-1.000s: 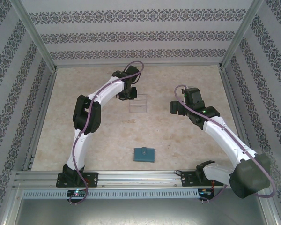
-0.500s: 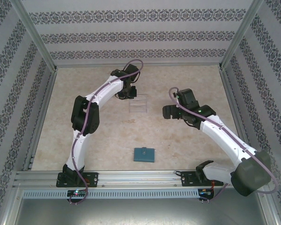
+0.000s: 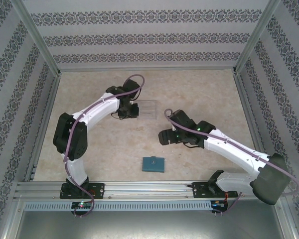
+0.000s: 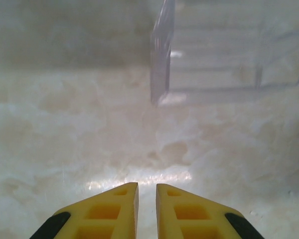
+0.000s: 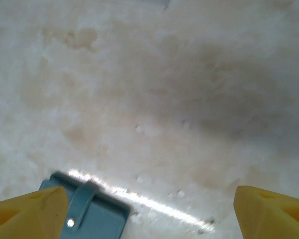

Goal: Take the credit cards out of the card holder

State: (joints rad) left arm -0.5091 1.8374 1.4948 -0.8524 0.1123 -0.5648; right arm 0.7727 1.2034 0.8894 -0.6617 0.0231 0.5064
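Closed wallet low in the frame, clear tray above it — both claws bare

In the top view the card holder (image 3: 153,164) lies flat on the marbled table (image 3: 104,144) at lower centre, well apart from the clear plastic tray (image 3: 147,110) at upper centre. Whether anything lies in either cannot be told. The left gripper (image 3: 131,111) sits just beside the tray's left wall. In its wrist view the yellow fingers (image 4: 120,206) are nearly together with a thin slit between them, gripping nothing, and the tray (image 4: 229,55) is at upper right. The right gripper (image 3: 164,137) hangs above and to the right of the holder, its jaws spread wide — its wrist view shows the holder's strapped corner (image 5: 92,214) at lower left, beside the left finger (image 5: 27,209).
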